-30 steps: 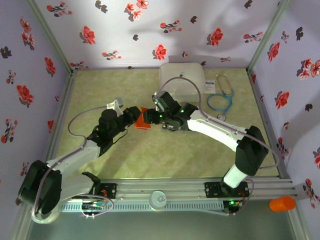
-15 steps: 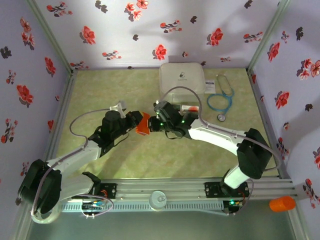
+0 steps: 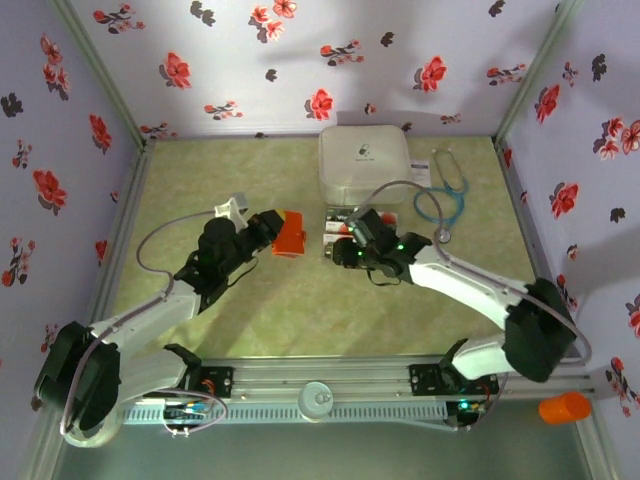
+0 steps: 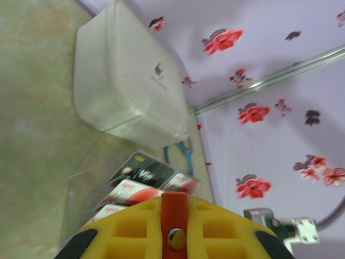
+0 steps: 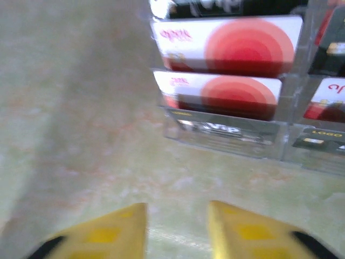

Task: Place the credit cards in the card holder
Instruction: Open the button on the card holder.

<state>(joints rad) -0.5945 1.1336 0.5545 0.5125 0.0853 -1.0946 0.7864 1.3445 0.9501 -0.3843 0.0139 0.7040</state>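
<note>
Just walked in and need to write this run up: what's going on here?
The left gripper is clamped on the orange card holder and holds it out beside a clear rack. The credit cards stand in that rack. The right gripper points at them low over the table, jaws apart with nothing between them. It has just come back from the card holder.

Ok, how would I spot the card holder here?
Find the big white case at the table's far edge. In front, to its left, the left claw grips the card holder: small, flat, solid orange, unlike the pale red-patched cards nearby.
</note>
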